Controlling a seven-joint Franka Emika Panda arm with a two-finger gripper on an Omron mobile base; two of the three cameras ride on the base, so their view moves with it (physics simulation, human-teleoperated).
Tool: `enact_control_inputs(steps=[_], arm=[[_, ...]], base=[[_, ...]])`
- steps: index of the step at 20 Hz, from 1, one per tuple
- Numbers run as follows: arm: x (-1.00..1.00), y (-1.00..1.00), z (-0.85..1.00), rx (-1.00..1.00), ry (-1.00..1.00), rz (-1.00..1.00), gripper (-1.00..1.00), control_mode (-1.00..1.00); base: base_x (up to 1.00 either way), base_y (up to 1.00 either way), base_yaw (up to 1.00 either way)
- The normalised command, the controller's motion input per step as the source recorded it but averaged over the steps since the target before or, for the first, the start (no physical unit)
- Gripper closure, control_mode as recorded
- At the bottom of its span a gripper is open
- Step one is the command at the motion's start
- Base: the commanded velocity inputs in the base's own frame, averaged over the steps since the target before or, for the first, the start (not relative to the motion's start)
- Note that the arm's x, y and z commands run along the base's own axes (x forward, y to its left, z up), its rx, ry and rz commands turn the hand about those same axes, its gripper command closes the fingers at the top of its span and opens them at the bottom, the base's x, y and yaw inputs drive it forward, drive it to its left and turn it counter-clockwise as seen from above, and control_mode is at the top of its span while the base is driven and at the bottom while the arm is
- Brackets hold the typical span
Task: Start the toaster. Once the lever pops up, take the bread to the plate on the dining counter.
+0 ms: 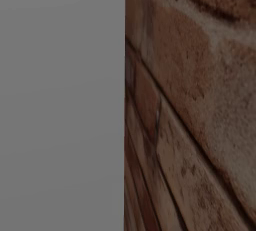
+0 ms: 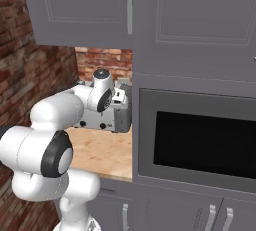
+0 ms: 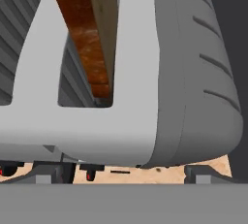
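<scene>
The toaster is silver-grey with ribbed sides and sits very close under the hand. A brown slice of bread stands in one of its top slots. My gripper is open, its two dark fingertips spread wide just over the toaster's edge, with nothing between them. In the right base view the white arm reaches to the toaster at the back of a wood-topped counter. I cannot make out the lever. The plate and the dining counter are out of view.
A brick wall closes the counter's left and back. Grey upper cabinets hang above it. A built-in oven stands to the right of the toaster. In the left base view a grey panel and brick wall are close.
</scene>
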Motion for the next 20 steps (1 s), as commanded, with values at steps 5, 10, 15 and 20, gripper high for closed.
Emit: enact_control_inputs(steps=[5, 10, 15, 20], arm=[[0.00, 0.00, 0.00, 0.00, 0.00, 0.00, -1.00, -1.00], [-0.02, 0.00, 0.00, 0.00, 0.00, 0.00, -1.00, -1.00], [-0.02, 0.00, 0.00, 0.00, 0.00, 0.00, -1.00, -1.00], [0.00, 0.00, 0.00, 0.00, 0.00, 0.00, -1.00, -1.00]], base=[[0.00, 0.00, 0.00], [0.00, 0.00, 0.00], [0.00, 0.00, 0.00], [0.00, 0.00, 0.00]])
